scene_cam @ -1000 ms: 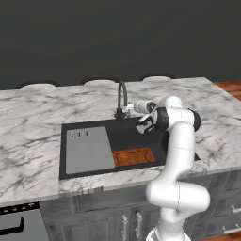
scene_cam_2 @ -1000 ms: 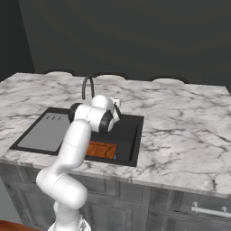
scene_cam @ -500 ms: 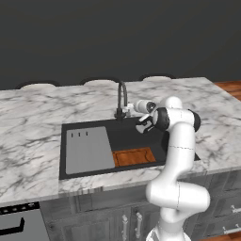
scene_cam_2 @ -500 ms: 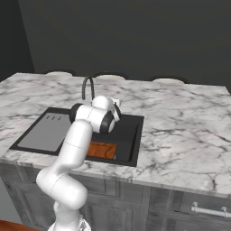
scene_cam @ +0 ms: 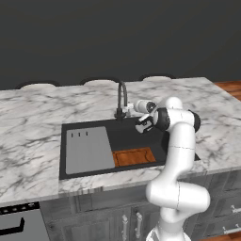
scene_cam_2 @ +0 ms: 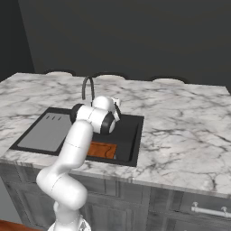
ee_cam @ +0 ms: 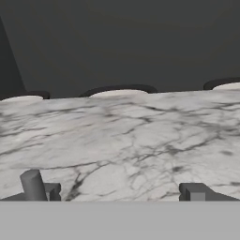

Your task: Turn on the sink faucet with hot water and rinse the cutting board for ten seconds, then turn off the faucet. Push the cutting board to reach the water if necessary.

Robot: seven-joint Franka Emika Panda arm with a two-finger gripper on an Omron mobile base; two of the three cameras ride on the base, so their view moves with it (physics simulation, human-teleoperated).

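With no water running yet, the step in hand looks like switching on the sink faucet [scene_cam: 122, 96], standing at mid-frame behind the sink [scene_cam: 141, 135]. Fingers [ee_cam: 33, 185] apart, holding nothing, just right of the faucet base. Cutting board [scene_cam: 134, 156] lies in the basin's lower right, below the gripper [scene_cam: 142, 124]. Next: reach the side lever and nudge it toward hot.

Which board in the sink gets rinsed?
Find the black sink in the marble counter. Two flat things lie in it: a big grey slab on the left, and beside it, at the front edge, the cutting board, the small orange-brown one.
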